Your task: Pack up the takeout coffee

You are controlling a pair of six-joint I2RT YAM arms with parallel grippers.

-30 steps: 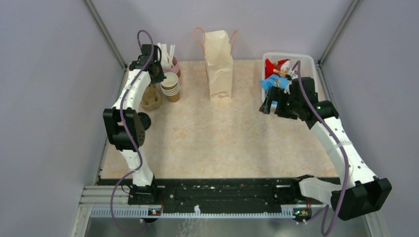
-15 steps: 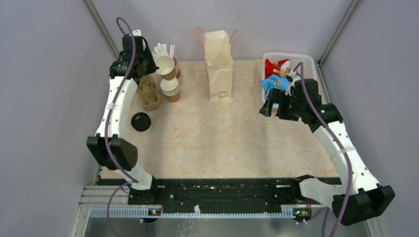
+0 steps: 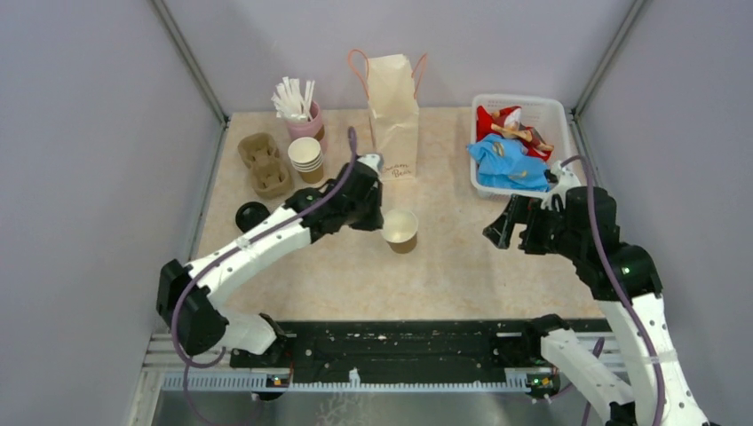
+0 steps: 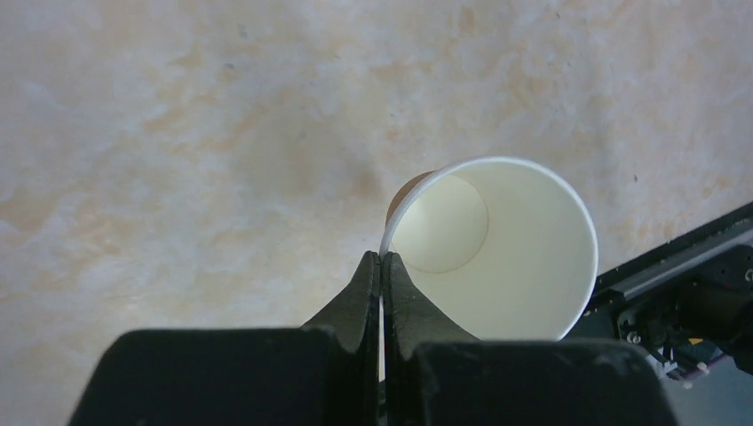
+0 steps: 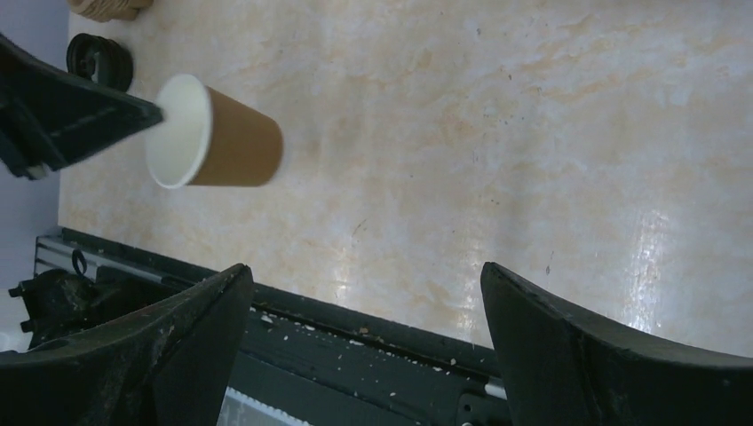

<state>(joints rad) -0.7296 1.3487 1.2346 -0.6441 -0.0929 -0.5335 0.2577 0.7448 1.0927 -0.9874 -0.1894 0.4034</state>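
Brown cup — outer wall mostly hidden

The pincer pinches the rim of an empty, lidless cup, white inside, over the marbled tabletop.

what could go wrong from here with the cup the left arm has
1. The left gripper pinches only one thin spot of the rim of the lidless brown paper cup; it could swing, slip out or crease.
2. A creased rim might not take the round black plastic lid, lying far off near the left edge of the table.
3. The open right gripper hovers close by; moving in could knock the cup.
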